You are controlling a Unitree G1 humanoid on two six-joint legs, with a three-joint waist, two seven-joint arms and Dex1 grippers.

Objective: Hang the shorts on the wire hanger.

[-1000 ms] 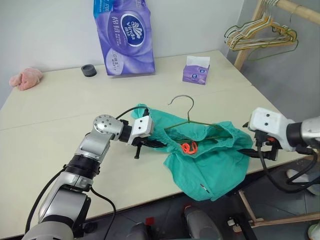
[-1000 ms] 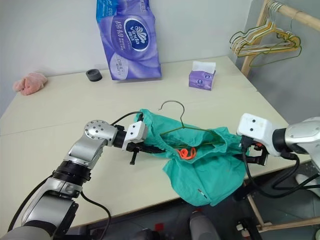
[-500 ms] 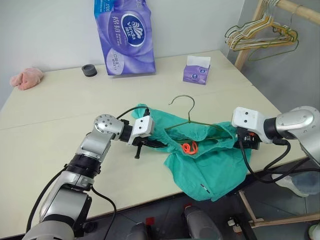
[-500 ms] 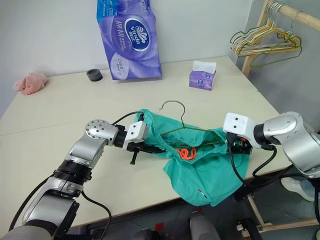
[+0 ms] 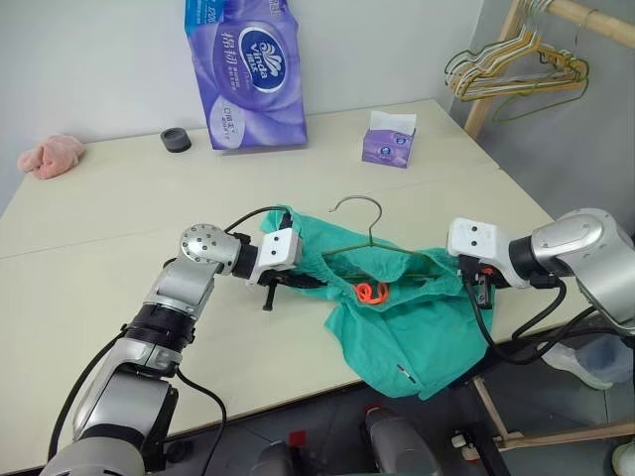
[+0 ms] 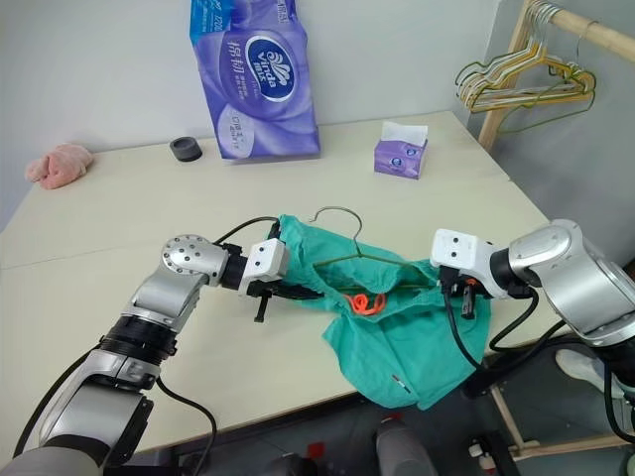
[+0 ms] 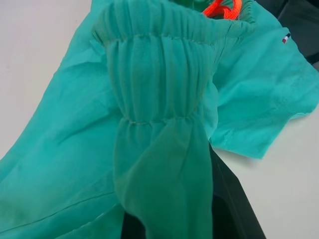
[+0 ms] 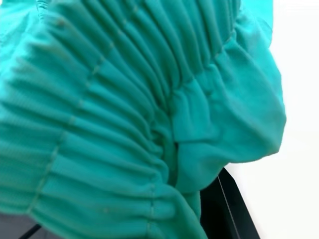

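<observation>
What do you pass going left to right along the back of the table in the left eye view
pink cloth → black ring → purple tissue pack → small tissue box → bunch of hangers

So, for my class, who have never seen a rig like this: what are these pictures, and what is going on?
A two-armed humanoid robot stands at a pale table. Two pictures come from its head cameras, two from its wrists.

The left tool and right tool each pinch one end of the gathered waistband of the teal-green fabric shorts, with a thin olive-gold wire hanger lying inside it.

Behind lie a purple tissue pack, a small tissue box, a black ring and a pink cloth.
</observation>
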